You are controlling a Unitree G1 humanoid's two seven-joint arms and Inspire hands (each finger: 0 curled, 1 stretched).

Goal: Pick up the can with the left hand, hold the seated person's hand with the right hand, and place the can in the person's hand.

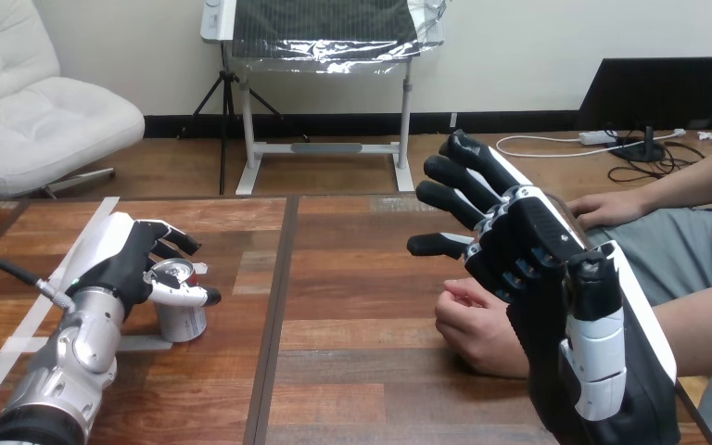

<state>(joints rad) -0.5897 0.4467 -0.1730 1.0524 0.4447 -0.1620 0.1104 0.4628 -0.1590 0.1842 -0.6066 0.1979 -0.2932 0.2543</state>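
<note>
Standing upright on the wooden surface (352,306) at left, the can (182,315) sits between the left hand's (125,264) curled fingers (174,243) and thumb, seemingly gripped. The right hand (556,278), fingers straight and spread, hovers over the person's hand (477,324).

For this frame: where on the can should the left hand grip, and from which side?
Grip the can round its side wall near mid-height, coming from the view's left. It stands upright, so the round wall suits a wrap, thumb in front, fingers behind. The left hand curls round its upper part that way.
</note>
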